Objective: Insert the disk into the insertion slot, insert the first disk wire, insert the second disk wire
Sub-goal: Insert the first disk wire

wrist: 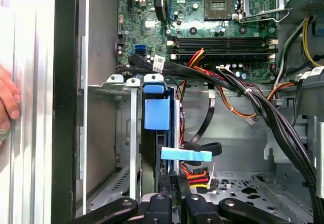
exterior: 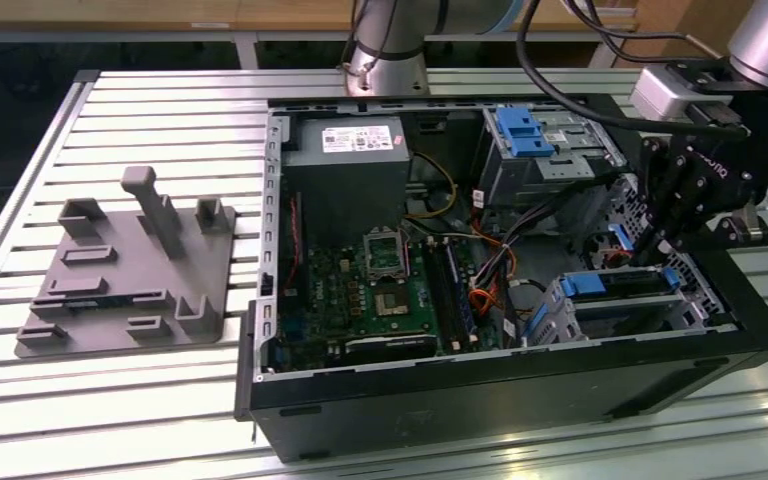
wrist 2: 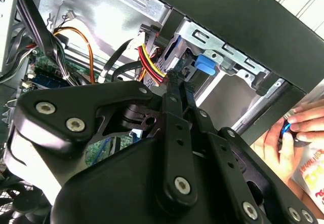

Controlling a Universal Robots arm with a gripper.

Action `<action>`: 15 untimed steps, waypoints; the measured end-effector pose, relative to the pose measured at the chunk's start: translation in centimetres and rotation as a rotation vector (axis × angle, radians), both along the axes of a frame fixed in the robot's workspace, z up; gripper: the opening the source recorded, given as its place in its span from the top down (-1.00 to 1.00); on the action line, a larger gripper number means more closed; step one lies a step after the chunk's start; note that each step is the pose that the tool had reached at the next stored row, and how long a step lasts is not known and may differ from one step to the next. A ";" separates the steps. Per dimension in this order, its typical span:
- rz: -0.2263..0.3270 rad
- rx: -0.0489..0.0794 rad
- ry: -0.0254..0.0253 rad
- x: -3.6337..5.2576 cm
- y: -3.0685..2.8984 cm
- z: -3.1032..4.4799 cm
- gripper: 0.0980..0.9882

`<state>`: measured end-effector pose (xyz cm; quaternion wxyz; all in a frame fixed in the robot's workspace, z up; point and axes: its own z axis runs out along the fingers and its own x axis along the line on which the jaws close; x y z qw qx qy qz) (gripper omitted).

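Note:
The disk [exterior: 620,285], in its blue carrier [wrist: 157,110], sits inside the insertion slot [exterior: 584,318], a small perforated metal cage at the case's near right corner. The carrier's blue tab [wrist 2: 205,64] sticks out of the cage [wrist 2: 223,49]. My gripper [exterior: 667,245] hangs just behind the cage with its fingers almost closed, most likely on something thin between them. In the first wrist view the gripper [wrist: 173,178] points along the disk's edge beside a light blue flat connector [wrist: 186,155] and a red-yellow-black wire plug [wrist: 195,173]. In the second wrist view the gripper [wrist 2: 176,76] is next to the yellow-red wires [wrist 2: 152,67].
A green motherboard [exterior: 384,290] fills the case floor, a grey power supply [exterior: 351,160] stands at the back, and a taller bay with a blue latch [exterior: 524,135] is behind the cage. Thick cable bundles [wrist: 243,92] cross nearby. A grey fixture [exterior: 131,270] lies on the table. A person's hand [wrist 2: 298,127] rests outside the case.

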<state>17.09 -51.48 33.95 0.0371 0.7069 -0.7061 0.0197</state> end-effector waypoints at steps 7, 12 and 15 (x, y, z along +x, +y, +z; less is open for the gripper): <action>0.000 0.001 -0.0001 0.02 -0.03 0.00 0.84; 0.000 0.009 0.0000 0.04 -0.30 0.00 0.84; 0.000 0.010 -0.0001 0.06 -0.50 0.00 0.84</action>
